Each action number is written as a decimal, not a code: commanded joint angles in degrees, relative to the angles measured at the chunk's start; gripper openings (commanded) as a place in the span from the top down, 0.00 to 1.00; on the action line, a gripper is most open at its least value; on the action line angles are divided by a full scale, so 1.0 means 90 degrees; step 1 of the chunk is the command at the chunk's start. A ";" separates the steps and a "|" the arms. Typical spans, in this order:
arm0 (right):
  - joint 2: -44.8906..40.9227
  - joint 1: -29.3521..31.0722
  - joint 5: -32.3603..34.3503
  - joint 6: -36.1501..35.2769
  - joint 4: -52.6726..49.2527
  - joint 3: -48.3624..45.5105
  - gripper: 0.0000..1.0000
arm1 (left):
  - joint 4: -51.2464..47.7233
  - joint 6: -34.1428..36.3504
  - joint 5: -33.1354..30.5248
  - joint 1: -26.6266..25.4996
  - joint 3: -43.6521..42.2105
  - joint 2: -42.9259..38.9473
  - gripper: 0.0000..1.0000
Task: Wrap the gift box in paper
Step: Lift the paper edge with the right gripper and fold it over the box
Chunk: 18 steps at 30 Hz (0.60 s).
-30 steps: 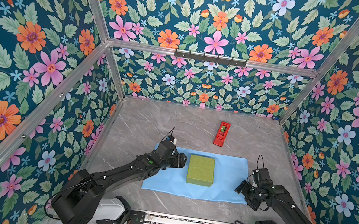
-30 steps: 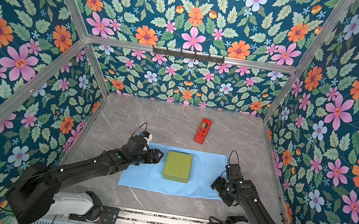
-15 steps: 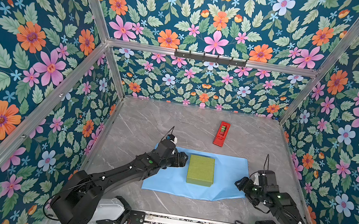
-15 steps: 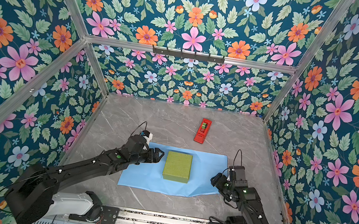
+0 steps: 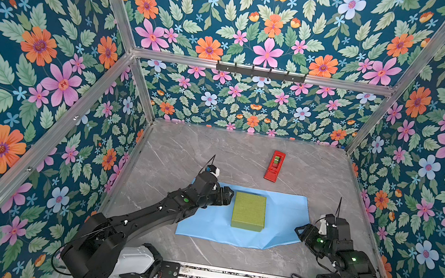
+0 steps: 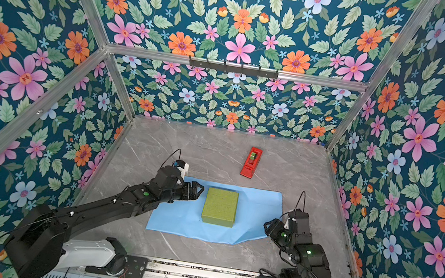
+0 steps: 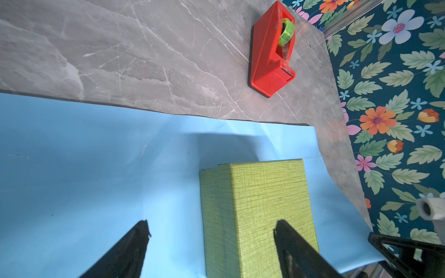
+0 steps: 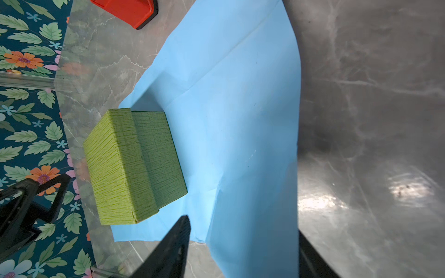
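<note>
On the grey worktop [image 5: 213,150], an olive-green textured gift box [image 5: 249,210] lies unwrapped on creased light-blue paper [image 5: 285,213], left fingers [image 7: 130,250] open, empty, and right fingers [image 8: 173,250] part-open, closing around its lifted edge.

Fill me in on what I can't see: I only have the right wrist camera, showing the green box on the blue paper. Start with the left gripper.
Observer: The left gripper is open wide beside the gift box. In its wrist view one fingertip shows against the paper, and the other against the box.
Operator: Identify that red thing at my frame's edge.
Observer: A tape dispenser holding a green roll, on the bare table beyond the paper.
Operator: Describe the sheet's other side.
Observer: In both top views the paper runs on past the box beneath the left gripper, so the box sits near mid-sheet.
</note>
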 commanded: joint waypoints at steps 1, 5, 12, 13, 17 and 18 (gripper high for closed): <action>-0.0018 0.0005 0.0294 0.0121 -0.0186 -0.0026 0.53 | 0.0018 -0.0021 0.0011 -0.0002 -0.0039 -0.0071 0.16; 0.0141 0.0005 0.0462 0.0080 -0.0184 0.0007 0.72 | 0.0037 -0.0072 0.0032 -0.0006 -0.0106 -0.0143 0.16; 0.0165 0.0014 0.0122 -0.0350 0.0192 0.0136 0.96 | 0.0062 -0.0238 0.0250 -0.0012 -0.0099 -0.0145 0.16; 0.0166 0.0026 0.0046 -0.0363 0.0248 0.0131 0.99 | 0.0074 -0.0282 0.0328 -0.0012 -0.0090 -0.0138 0.16; 0.0235 0.0313 -0.0003 -0.0432 0.0454 0.0274 1.00 | 0.0119 -0.0531 0.0659 -0.0050 -0.0012 -0.0173 0.16; 0.0285 0.0480 0.0078 -0.0460 0.0508 0.0359 1.00 | 0.0145 -0.0601 0.0728 -0.0068 0.0021 -0.0193 0.16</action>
